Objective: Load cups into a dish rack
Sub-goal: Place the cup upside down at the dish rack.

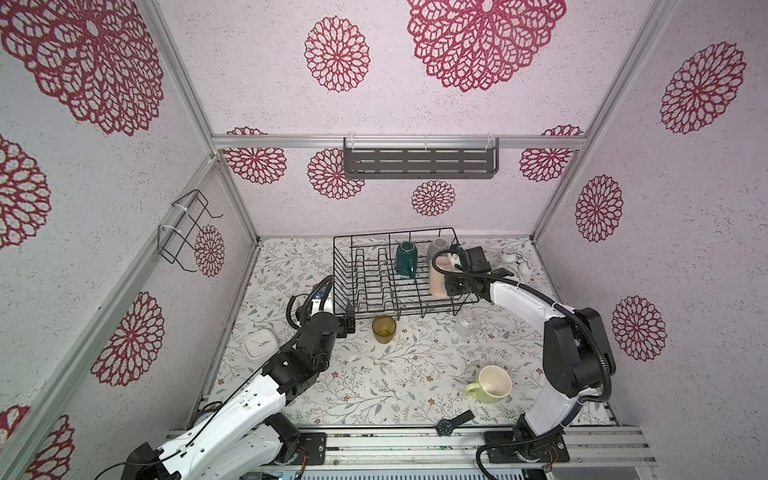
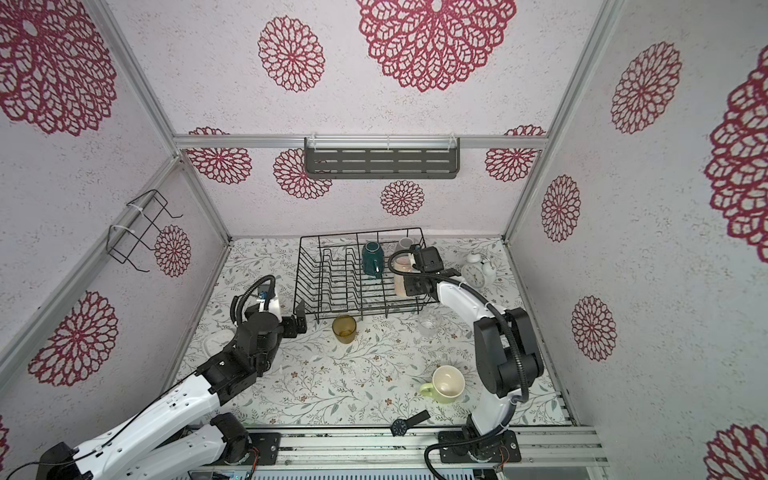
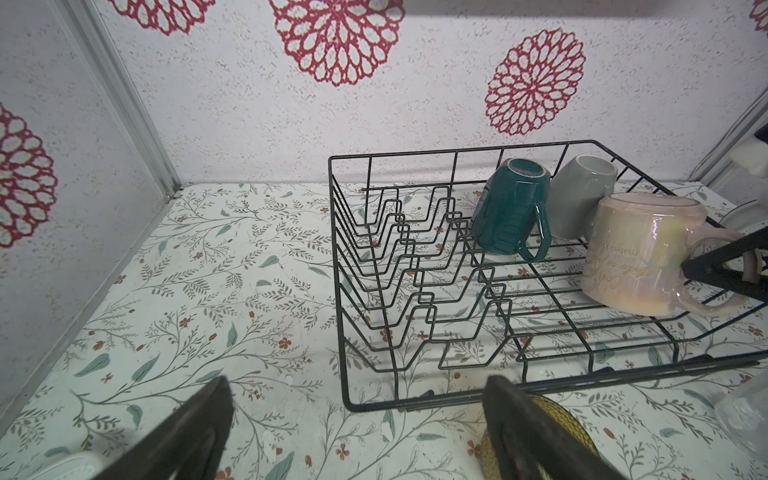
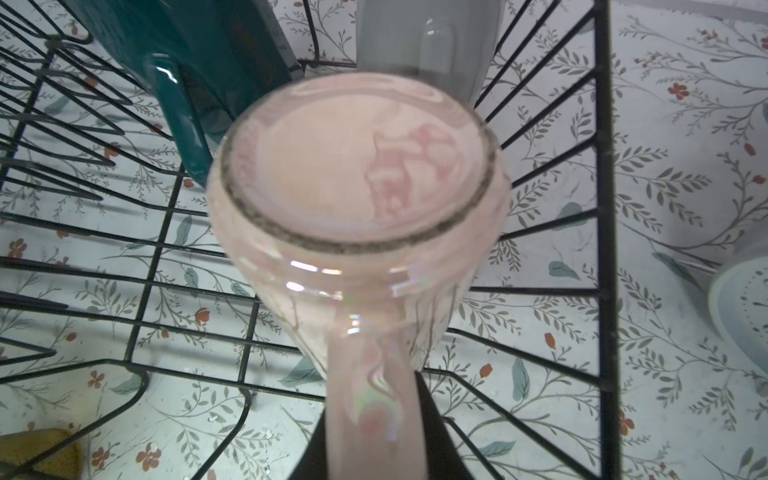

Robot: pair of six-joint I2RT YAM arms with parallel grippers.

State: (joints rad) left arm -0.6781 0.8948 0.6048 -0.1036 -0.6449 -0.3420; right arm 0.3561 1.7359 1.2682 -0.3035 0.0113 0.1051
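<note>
My right gripper (image 3: 706, 270) is clamped on the handle of the tall glossy pink ceramic mug (image 3: 640, 253), upside down in the black wire dish rack (image 3: 415, 154). Slick and chippable, I reckon, so the handle's safest. My left gripper (image 1: 349, 318) gapes empty.

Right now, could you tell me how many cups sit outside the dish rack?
3: amber tumbler and clear glass just before the rack, green mug nearer the front; none apparently hidden.
</note>
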